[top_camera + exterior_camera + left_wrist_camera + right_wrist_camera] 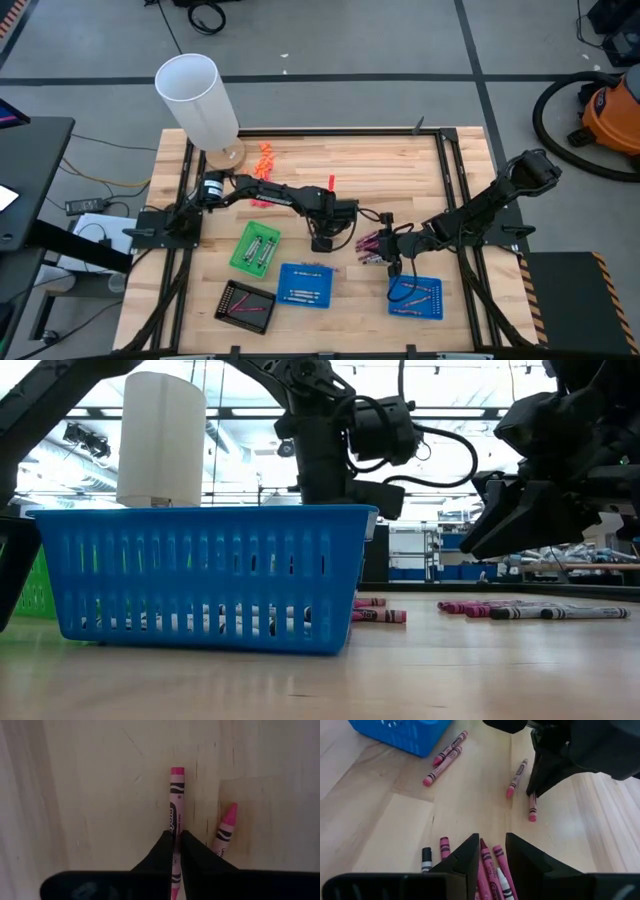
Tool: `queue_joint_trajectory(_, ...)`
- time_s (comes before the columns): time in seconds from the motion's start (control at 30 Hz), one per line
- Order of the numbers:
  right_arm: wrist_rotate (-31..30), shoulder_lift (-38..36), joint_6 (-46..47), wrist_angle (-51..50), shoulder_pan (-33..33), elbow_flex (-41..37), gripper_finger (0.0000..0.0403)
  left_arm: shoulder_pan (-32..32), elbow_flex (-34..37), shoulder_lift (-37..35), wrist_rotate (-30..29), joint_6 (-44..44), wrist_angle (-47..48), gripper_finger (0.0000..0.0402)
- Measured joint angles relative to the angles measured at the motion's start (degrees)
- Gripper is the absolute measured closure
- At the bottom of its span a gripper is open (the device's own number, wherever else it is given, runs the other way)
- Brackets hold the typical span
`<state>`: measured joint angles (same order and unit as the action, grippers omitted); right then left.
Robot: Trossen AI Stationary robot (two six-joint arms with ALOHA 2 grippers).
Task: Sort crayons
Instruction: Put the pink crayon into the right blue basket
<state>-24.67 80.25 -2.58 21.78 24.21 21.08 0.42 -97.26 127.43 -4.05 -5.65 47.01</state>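
1. Left claw (pixel 176 851) is sitting low over the wooden worktop (pixel 340 170), near its middle – fingers pressed together, pinching a pink crayon (pixel 176 795) that is lying flat and sticking out ahead of the tips.
2. A second pink crayon (pixel 225 830) is lying just beside the pinched one, angled, not touching it in the left wrist view.
3. Right claw (pixel 491 851) is hovering over the crayon pile (pixel 372 246) – fingers partly spread, a gap showing between them, nothing pinched.
4. Pile is sitting directly under and ahead of the right claw: pinkish-red sticks plus at least one dark-and-white one (pixel 426 859) at the pile's edge.
5. Two more pink crayons (pixel 445 759) are lying side by side well ahead of the right claw, just beside the corner of a blue basket (pixel 402 734).
6. The same second pink crayon (pixel 516 778) is lying loose near the left claw's fingers as seen from the right wrist.
7. Trays near the worktop's front edge: green tray (pixel 255 247), blue tray (pixel 305 284), black tray (pixel 245 306) on the left claw's side; another blue tray (pixel 416 297) just by the right claw. All are holding thin sticks; colours are hard to tell.
8. White cylinder (pixel 197 100) is standing at the far corner behind the left arm.
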Motion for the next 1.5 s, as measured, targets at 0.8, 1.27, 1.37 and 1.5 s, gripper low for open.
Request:
queue_joint_trajectory(0.8,-5.95,0.00,1.14,0.13,0.00,0.00,0.0297,-8.64,-2.12,-13.25,-5.77,14.29,6.96,0.0388)
queue_joint_trajectory(1.27,-4.64,-0.13,-0.23,9.43,2.48,0.00,0.0297,-15.42,-2.09,-13.26,-12.10,19.74,-1.71,0.0388)
queue_joint_trajectory(1.37,-4.66,-0.13,-1.65,13.64,3.63,0.00,0.0297,-15.96,-2.00,-13.07,-16.11,20.09,-1.92,0.0388)
queue_joint_trajectory(1.5,-6.20,-0.17,-2.35,17.16,4.20,0.00,0.0297,-16.54,-1.18,-13.05,-17.33,19.93,-5.06,0.0387)
